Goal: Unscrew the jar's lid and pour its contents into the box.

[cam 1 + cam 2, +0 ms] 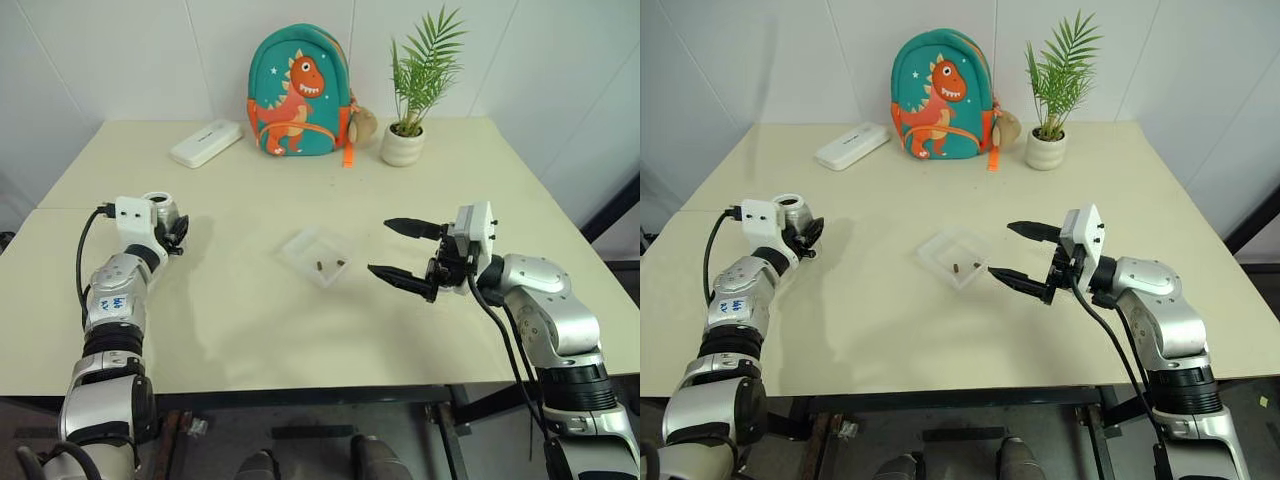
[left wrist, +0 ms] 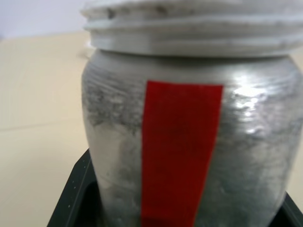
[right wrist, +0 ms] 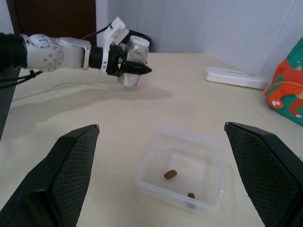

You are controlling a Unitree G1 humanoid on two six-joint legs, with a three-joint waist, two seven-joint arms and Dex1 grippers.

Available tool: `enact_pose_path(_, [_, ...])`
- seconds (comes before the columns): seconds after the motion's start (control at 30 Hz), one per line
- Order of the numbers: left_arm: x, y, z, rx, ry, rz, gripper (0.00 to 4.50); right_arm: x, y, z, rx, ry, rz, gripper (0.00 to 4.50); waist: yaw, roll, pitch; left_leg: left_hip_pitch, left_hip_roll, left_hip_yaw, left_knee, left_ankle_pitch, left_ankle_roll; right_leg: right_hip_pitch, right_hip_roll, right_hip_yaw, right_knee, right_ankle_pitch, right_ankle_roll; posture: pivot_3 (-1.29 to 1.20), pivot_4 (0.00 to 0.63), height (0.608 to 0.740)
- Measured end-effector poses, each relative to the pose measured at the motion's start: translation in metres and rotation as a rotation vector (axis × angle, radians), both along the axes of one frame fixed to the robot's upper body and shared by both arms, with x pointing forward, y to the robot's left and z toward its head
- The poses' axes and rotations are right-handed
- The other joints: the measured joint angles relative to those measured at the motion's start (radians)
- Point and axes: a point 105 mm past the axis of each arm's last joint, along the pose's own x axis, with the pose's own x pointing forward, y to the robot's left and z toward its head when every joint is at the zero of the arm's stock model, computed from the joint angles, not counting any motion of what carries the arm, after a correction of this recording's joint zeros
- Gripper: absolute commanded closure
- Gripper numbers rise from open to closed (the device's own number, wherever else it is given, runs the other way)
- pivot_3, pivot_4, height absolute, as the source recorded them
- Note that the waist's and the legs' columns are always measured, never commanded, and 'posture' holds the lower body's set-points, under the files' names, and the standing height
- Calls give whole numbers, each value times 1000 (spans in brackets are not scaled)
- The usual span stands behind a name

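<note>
The jar (image 2: 189,142) is silver-grey with a red strip down its side. It stands upright with its threaded mouth bare, at the left of the table (image 1: 230,330). My left gripper (image 1: 172,230) is shut on the jar (image 1: 163,208). The lid is out of view. The box (image 1: 300,243), a clear shallow tray, lies mid-table. Two tiny dark pieces of the contents (image 3: 171,174) rest inside it. Just right of the box, my right gripper (image 1: 380,246) points left with its fingers wide open and nothing between them.
At the back of the table stand a teal dinosaur backpack (image 1: 298,92), a white plant pot (image 1: 402,145) with a green plant, and a flat white oblong case (image 1: 206,142). Bare tabletop lies between the jar and the box.
</note>
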Motion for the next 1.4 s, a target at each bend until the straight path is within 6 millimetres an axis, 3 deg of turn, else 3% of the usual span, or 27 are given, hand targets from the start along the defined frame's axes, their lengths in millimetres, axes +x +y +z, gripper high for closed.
enact_pose_path(0.07, [-6,-1,-2,-8,-34,-11,2398,0,1,1,2,-20,1,40,0,0,0,0,0,0,0,0,0,0,0,0,0,0,0,0,150,740])
enact_pose_path(0.23, [-14,10,-26,-26,31,24,876,0,1,0,-1,-29,-3,0,-5,0,0,1,0,0,0,0,0,0,0,0,0,0,0,0,150,740])
enact_pose_path(0.33, [-19,16,-28,-10,45,34,33,0,1,0,4,-26,-2,0,-4,-1,0,1,0,0,0,0,0,0,0,0,0,0,-1,0,150,740])
enact_pose_path(0.53, [-26,12,-17,27,32,-15,33,1,2,-1,19,-12,-1,0,-3,-1,0,1,0,0,-1,0,0,0,0,0,-1,1,-1,0,150,740])
enact_pose_path(0.7, [-40,9,-25,59,81,-37,33,2,1,-2,30,1,0,0,-6,-1,0,1,0,0,-1,0,0,0,0,0,-1,0,-1,0,150,740])
enact_pose_path(0.93, [-70,34,-48,52,220,48,33,1,2,-6,46,27,7,0,-6,-1,0,2,1,0,-1,0,0,1,0,0,-1,1,-2,0,150,740])
enact_pose_path(1.13, [-91,45,-51,31,261,86,33,0,5,-6,64,47,25,0,-6,-1,-1,2,1,0,-1,0,1,1,0,0,-2,1,-2,0,150,740])
enact_pose_path(1.3, [-114,41,-49,196,296,-1,33,-3,5,-4,54,62,45,0,-10,-1,-1,2,3,1,-3,0,0,0,0,-1,-4,-3,-9,0,150,740])
enact_pose_path(1.4, [-127,32,-32,385,273,-145,33,-5,0,-2,18,66,56,0,-9,-1,-1,2,4,3,-3,0,0,0,0,-2,-6,-9,-20,0,150,740])
